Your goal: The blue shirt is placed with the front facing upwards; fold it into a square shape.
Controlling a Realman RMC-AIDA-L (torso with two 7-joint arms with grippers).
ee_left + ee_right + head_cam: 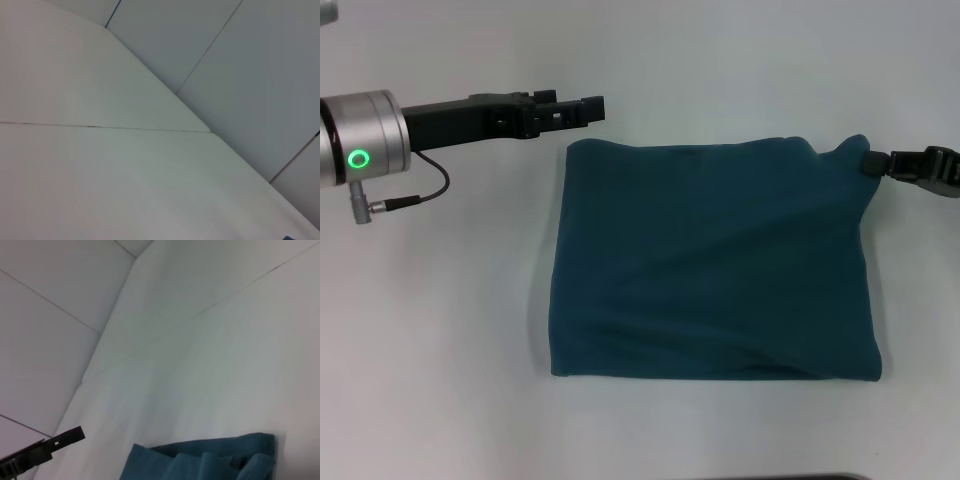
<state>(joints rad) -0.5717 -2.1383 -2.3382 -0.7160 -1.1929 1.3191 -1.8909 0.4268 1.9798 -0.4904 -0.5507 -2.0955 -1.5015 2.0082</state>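
Note:
The blue shirt (715, 265) lies on the white table, folded into a rough square with plain teal cloth facing up. Its far right corner is drawn out into a peak, and my right gripper (875, 163) is shut on that corner at the right edge of the head view. My left gripper (595, 108) hovers just beyond the shirt's far left corner, apart from the cloth. The right wrist view shows the folded layers of the blue shirt (210, 460) and, farther off, the left gripper (60, 440). In the left wrist view only a sliver of the blue shirt (287, 238) shows.
The white table (440, 330) stretches around the shirt on all sides. A black cable (415, 195) hangs under the left arm's wrist. Pale wall panels (240, 60) stand behind the table.

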